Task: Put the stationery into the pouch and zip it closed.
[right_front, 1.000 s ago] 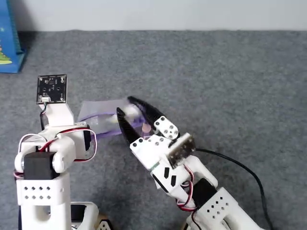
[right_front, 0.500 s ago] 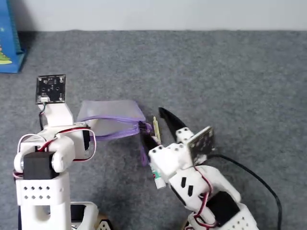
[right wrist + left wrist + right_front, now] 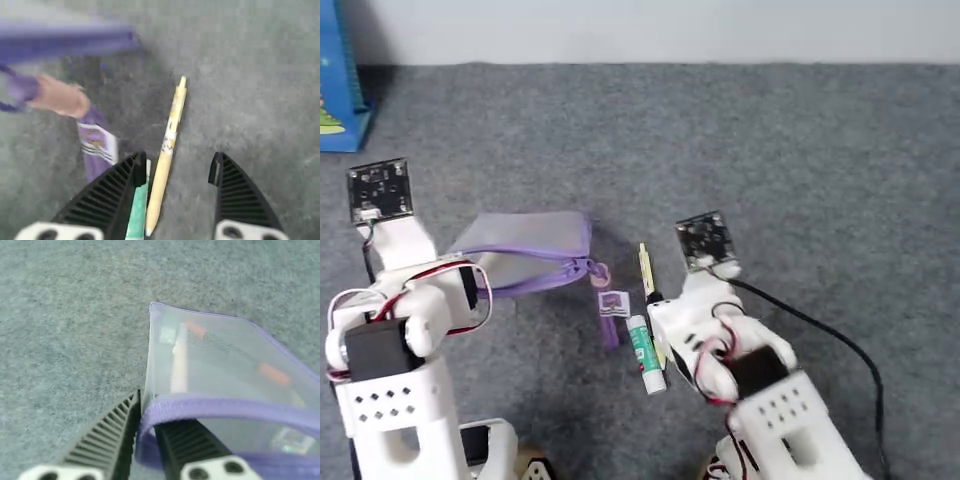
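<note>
Purple-edged clear pouch (image 3: 220,365) sits pinched in the left gripper (image 3: 145,412); right gripper (image 3: 178,160) gapes over a yellow pen (image 3: 170,130).

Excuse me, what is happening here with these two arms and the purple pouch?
The left gripper is shut on the purple rim of the pouch; a few items show inside it. The right gripper hangs open over a yellow pen lying on the table, a green glue stick beside it. Both are outside the pouch.
</note>
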You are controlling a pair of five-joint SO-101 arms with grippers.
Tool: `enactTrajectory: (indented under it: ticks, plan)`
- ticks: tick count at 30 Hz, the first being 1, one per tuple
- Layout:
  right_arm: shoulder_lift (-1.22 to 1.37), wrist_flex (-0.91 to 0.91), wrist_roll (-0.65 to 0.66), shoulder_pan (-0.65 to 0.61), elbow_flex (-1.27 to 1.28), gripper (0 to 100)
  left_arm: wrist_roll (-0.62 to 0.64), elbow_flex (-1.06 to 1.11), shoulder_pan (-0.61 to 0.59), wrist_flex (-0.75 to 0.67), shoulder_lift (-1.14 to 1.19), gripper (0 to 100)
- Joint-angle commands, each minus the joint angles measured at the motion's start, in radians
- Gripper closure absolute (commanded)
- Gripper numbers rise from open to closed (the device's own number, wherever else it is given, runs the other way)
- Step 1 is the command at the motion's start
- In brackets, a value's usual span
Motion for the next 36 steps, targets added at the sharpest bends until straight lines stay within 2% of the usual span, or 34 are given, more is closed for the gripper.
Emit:
enactTrajectory:
  ticks: [1,6,16,26,28,32,34,36]
  plan:
    - [0.162,-0.17,-0.005,0.013,-0.064,79.7,0.003,-0.038,-0.015,0.0,-0.003,99]
    - [0.386,-0.331,0.048,0.013,-0.123,79.7,0.003,-0.036,-0.014,0.002,-0.003,99]
    - [0.835,-0.332,0.048,0.013,-0.408,79.7,0.003,-0.016,-0.012,-0.006,-0.003,99]
    - [1.125,-0.331,0.086,0.076,-0.618,79.8,0.003,-0.015,-0.012,-0.006,-0.003,99]
    - [1.158,-0.331,0.124,0.081,-0.628,83.3,0.003,-0.015,-0.012,-0.006,-0.003,99]
    - [1.138,-0.295,0.135,0.079,-0.628,99.8,0.003,-0.015,-0.012,-0.006,-0.003,99]
    - [1.119,-0.243,0.161,0.07,-0.628,96.6,0.003,-0.015,-0.012,-0.006,-0.003,99]
    - [1.092,-0.185,0.167,0.065,-0.628,99.1,0.003,-0.015,-0.012,-0.006,-0.003,99]
